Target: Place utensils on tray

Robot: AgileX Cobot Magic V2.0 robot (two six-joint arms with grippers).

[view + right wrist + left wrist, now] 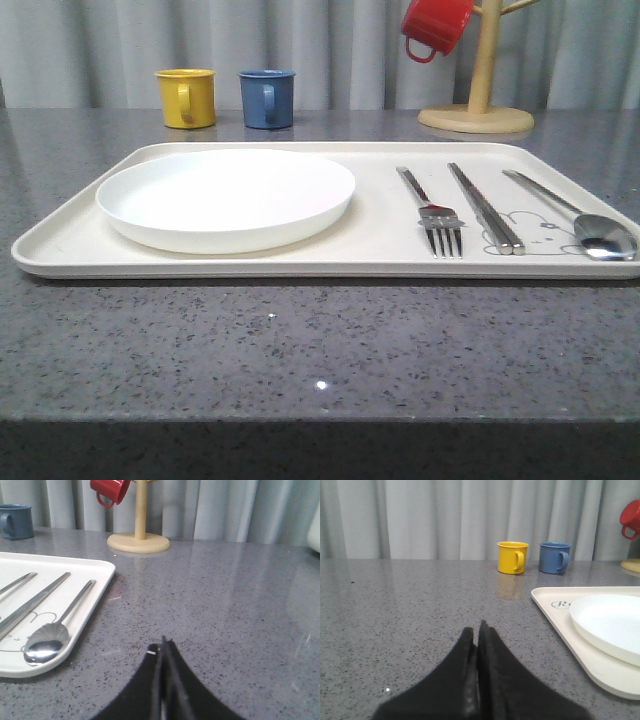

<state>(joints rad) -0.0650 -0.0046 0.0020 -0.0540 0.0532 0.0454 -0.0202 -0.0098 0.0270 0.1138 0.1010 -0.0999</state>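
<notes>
Looking finished, by the lie of things — plate, fork, chopsticks and spoon all resting inside the rim of the tray, plate at the left end, the three metal pieces side by side at the right, apart from one another. Risking little from here, though not nothing: spoon bowl sitting just beside the tray's right rim and near corner, so any low sweep of the right arm across that edge likely nudging it, or shifting the tray on the smooth grey countertop. Fork tines and chopstick tips also pointing toward the near rim — sliding possible if the tray gets bumped. Left gripper hovering over bare counter beside the tray's left end, fingers pressed together, gripping nothing, touching nothing. Right gripper likewise pinched tight with nothing between, hanging above open counter to the right of the spoon, apart from the tray.
</notes>
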